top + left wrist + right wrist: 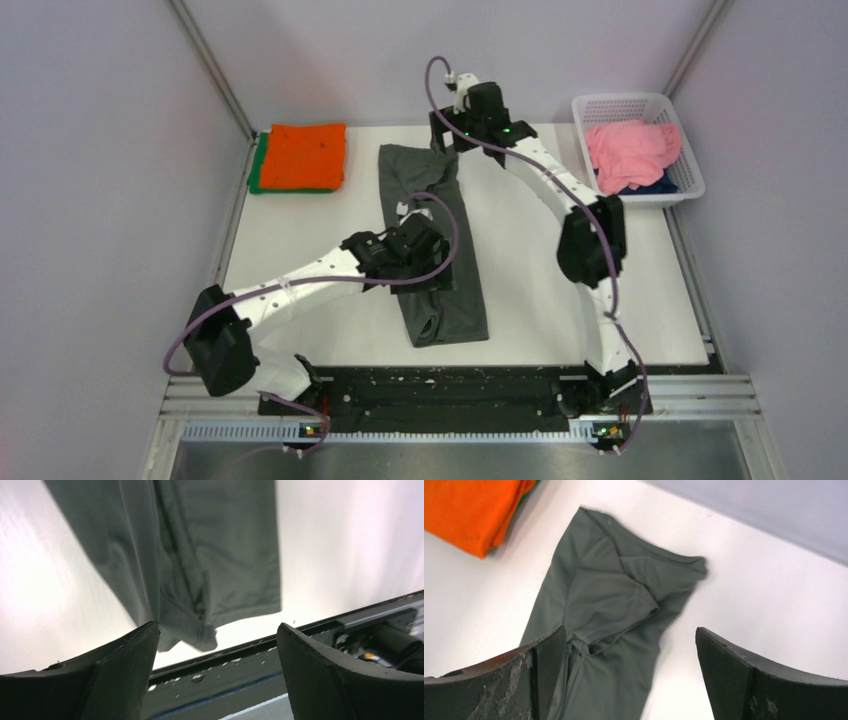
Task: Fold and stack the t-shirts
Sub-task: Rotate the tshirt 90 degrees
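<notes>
Dark grey t-shirt lay as a long folded strip on the counter, left fingers spread wide above its middle, right fingers spread wide above its far end, both gripping nothing.

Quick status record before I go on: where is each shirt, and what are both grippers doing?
grey shirt: folded into a long strip, centre of table
done: orange shirt on green shirt, folded, far left corner
basket: far right, holds pink shirt and navy shirt
left gripper: open, over grey shirt's near half
right gripper: open, at grey shirt's far end
</notes>
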Robot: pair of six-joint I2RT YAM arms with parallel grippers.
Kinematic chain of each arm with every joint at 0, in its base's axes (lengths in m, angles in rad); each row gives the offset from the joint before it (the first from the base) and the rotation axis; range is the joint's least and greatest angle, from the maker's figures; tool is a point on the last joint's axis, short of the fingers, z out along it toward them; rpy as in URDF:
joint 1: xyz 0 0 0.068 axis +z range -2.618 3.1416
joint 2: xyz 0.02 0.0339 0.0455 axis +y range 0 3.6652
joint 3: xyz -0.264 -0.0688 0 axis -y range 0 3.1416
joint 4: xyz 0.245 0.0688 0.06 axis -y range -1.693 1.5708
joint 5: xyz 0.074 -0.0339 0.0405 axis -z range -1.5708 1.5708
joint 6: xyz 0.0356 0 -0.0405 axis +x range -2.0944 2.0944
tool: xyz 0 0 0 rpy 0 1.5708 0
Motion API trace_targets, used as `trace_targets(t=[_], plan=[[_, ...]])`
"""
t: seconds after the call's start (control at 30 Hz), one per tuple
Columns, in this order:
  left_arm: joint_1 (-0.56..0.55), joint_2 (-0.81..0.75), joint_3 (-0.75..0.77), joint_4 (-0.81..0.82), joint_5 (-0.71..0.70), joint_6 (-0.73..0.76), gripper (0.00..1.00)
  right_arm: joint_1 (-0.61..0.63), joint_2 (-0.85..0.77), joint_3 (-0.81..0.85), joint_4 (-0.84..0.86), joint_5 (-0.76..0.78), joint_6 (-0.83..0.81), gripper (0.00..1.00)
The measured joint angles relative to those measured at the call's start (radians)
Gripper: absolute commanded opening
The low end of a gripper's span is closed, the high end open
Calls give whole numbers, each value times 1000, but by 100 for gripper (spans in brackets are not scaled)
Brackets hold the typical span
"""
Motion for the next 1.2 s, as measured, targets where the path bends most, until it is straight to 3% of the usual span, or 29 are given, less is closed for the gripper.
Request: trace_targets(t=[0.23, 0.4, 0.8, 1.07, 1.2], plan=[[0, -74, -177, -28, 68, 16, 97, -2, -537, -613, 28, 138, 113, 96], [-10, -109, -217, 38, 174, 32, 97, -1, -654, -922, 32, 92, 191, 94], [-34, 9, -211, 171, 220, 24, 96, -1, -919, -1249, 73, -50, 336, 92], [-82, 165, -135, 203, 219, 24, 92, -1, -944, -1384, 76, -142, 395, 92], [-105, 233, -129, 174, 213, 24, 98, -1, -988, -1397, 71, -172, 404, 91]])
